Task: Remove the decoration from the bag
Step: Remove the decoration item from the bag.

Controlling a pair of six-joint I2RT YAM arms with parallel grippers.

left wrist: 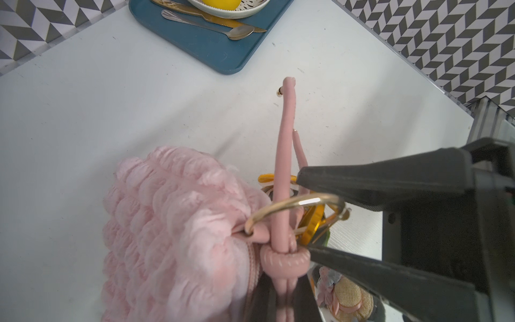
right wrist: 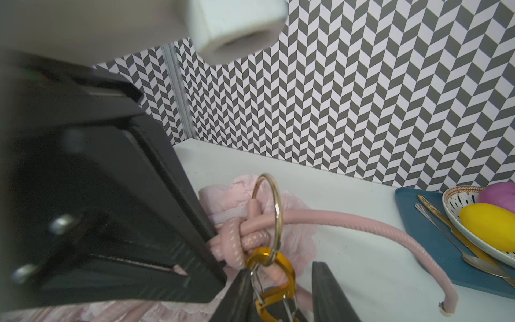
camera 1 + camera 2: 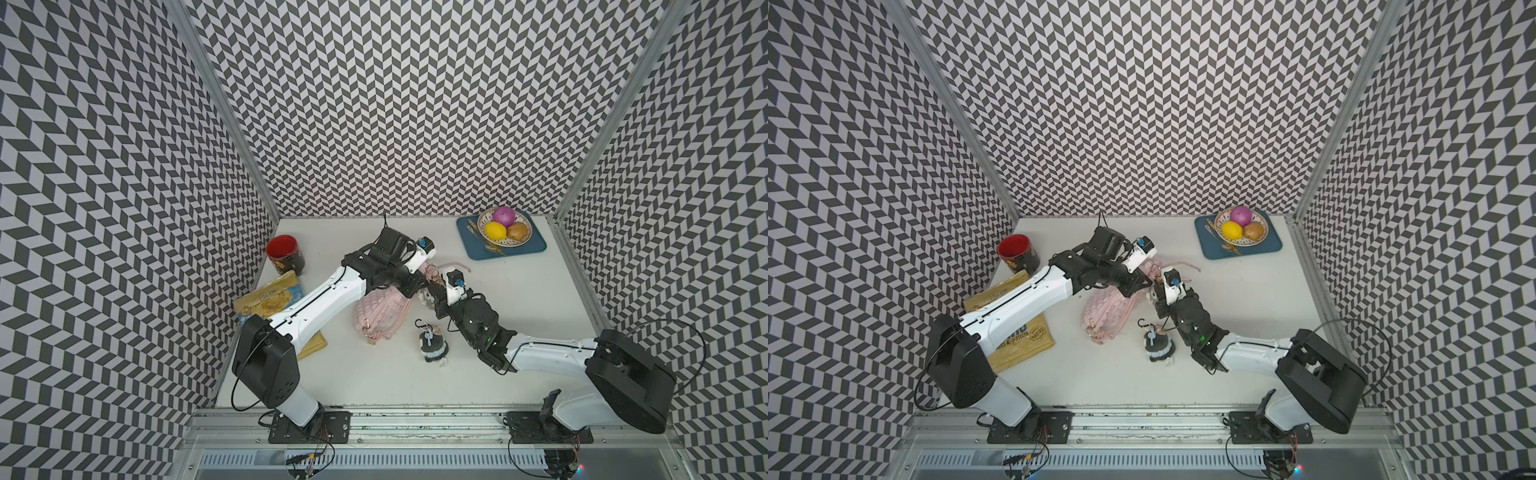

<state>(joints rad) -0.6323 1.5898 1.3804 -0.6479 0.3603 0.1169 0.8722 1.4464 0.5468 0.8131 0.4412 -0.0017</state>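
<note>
Nearest stood the two arms, bolted at the front edge of the desk [image 3: 374,386]. The left arm [image 3: 316,303] and the right arm [image 3: 548,353] both reached in and met just past the middle.

Partly under the left arm lay the bag [image 3: 376,316], near the middle of the desk and a little toward the left edge. The left jaws were closed tight on the bag's pink cord [image 1: 284,139] right at its knot. Beside the knot, a gold ring [image 1: 309,200] ran through the tab at the bag's corner. The cord's loose end trailed over the desk toward the rear right corner.

An orange clip [image 2: 288,271] hung from the ring. The right jaws stood partly open with the clip between them. One jaw was at the clip's side, touching or not could not be told; the other stood clear, so nothing was gripped.

A straw-hat charm [image 1: 348,298] showed behind the right jaws; whether it hung on the clip could not be told. A dark charm [image 3: 434,349] with its own hook lay loose on the desk, between the bag and the right arm.

A red mug [image 3: 284,253] stood by the left edge toward the rear. A packet [image 3: 270,301] lay along that edge, partly under the left arm. A blue tray [image 3: 528,249] with a bowl [image 3: 481,228] of fruit and some cutlery sat in the rear right corner.
</note>
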